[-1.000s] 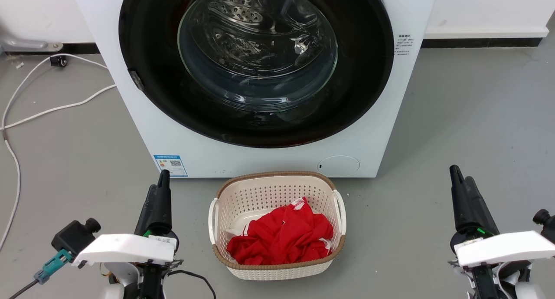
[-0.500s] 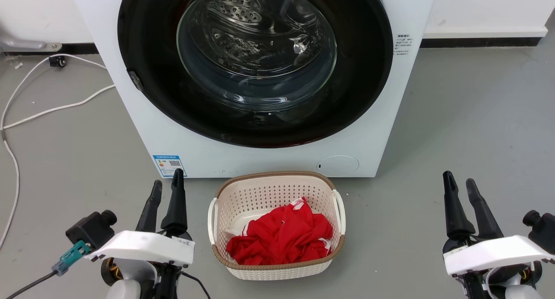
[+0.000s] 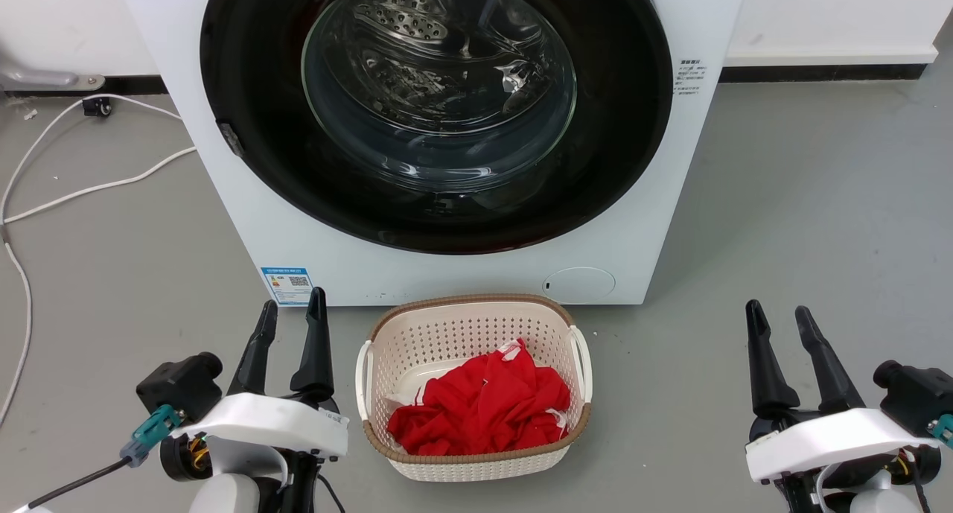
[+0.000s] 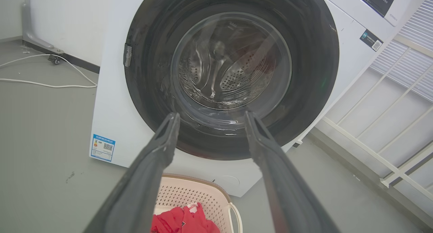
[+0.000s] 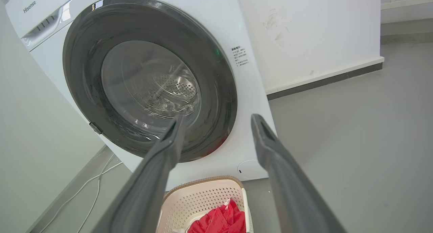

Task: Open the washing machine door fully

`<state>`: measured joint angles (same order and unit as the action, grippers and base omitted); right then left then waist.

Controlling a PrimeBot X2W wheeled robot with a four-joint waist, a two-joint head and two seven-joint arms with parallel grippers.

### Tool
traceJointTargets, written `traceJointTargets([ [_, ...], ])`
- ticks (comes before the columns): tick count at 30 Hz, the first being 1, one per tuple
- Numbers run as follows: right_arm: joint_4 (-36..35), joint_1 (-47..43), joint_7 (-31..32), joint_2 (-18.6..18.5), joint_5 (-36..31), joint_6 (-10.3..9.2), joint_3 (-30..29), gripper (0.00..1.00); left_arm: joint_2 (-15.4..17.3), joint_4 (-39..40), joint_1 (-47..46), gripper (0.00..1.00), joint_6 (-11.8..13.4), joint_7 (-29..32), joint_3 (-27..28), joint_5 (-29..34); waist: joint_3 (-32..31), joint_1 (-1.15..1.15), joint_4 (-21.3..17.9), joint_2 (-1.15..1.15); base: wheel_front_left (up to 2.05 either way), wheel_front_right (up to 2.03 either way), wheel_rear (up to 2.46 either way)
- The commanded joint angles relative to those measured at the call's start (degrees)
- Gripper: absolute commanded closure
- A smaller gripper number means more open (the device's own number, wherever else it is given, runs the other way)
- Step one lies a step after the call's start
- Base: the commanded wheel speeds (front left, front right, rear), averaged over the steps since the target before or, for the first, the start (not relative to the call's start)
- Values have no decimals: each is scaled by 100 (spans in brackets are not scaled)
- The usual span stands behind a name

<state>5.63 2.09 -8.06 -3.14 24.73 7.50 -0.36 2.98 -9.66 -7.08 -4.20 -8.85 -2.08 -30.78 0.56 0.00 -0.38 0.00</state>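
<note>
On floor [image 3: 819, 200]: washing machine [image 3: 298, 252], wall [image 3: 819, 14] behind it; door [image 3: 618, 126] on its front face; basket [image 3: 476, 302] just before machine, below door; cloth [image 3: 484, 409] in basket; cable [image 3: 97, 188] on floor, left of machine.

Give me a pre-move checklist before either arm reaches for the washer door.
1. Door state known: ok. The washing machine door sits shut, flush in the front of the washing machine.
2. Left gripper ready: ok. Open, empty, low to the left of the basket.
3. Right gripper ready: ok. Open, empty, over bare floor.
4. Grip point found: cannot tell. A small grey tab sits on the door's left edge; handle or hinge is unclear.
5. Approach path free: not ok. The basket, holding red cloth, stands right before the machine, below the door.
</note>
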Motion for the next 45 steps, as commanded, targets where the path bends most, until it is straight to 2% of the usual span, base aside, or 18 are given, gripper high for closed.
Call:
traceJointTargets([
  [1, -70, 16, -43, 12, -184, -1, 15, 0, 7, 26, -106, 0, 31, -61, -17, 189, 1, 0, -2, 0, 0, 0, 0],
  [20, -56, -60, -93, 23, -1271, -2, 46, 0, 55, -39, -142, 0, 132, -307, -126, 1458, -19, 0, -6, 0, 0, 0, 0],
  [45, -38, -91, -45, 34, -2363, -3, 65, 0, 37, -177, -154, 0, 262, -573, -198, 2509, -25, 0, -18, 0, 0, 0, 0],
])
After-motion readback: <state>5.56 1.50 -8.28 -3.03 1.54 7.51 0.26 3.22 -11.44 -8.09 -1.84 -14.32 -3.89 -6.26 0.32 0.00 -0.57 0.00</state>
